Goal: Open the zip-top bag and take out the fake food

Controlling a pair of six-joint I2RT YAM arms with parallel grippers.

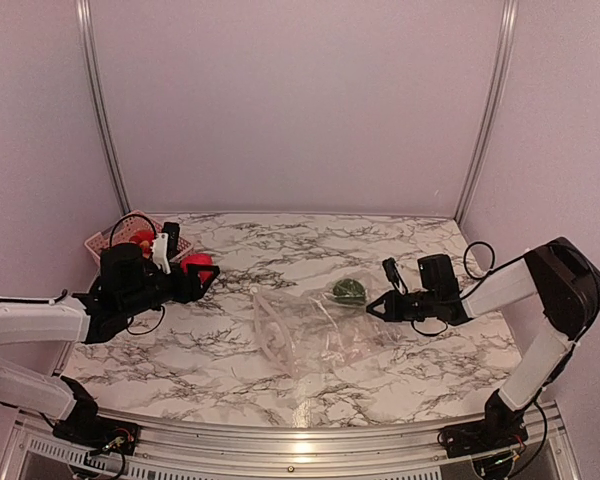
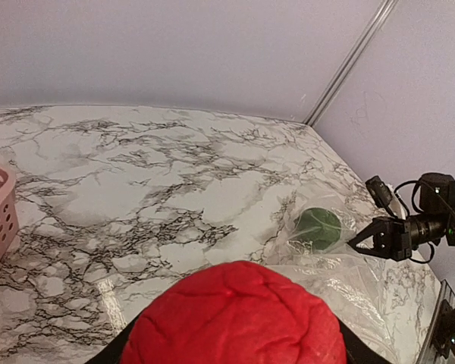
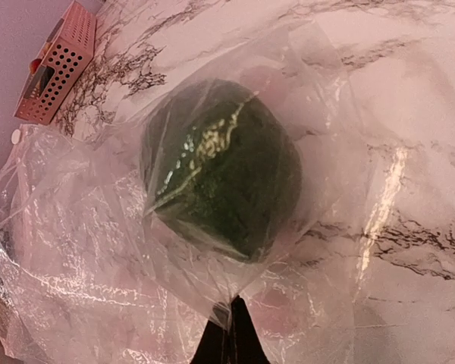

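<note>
Left jaws are clamping red fake food (image 1: 197, 266) by the basket (image 1: 102, 240); right jaws are pinching the zip-top bag (image 1: 310, 340), green fake food (image 1: 348, 291) lying just beside them, left-edge side.

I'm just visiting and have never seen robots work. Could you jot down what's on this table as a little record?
left gripper: closed on a red fake food, near the pink basket
right gripper: shut, pinching the zip-top bag
bag contents: one dark green fake food
surface: marble-patterned table
</note>
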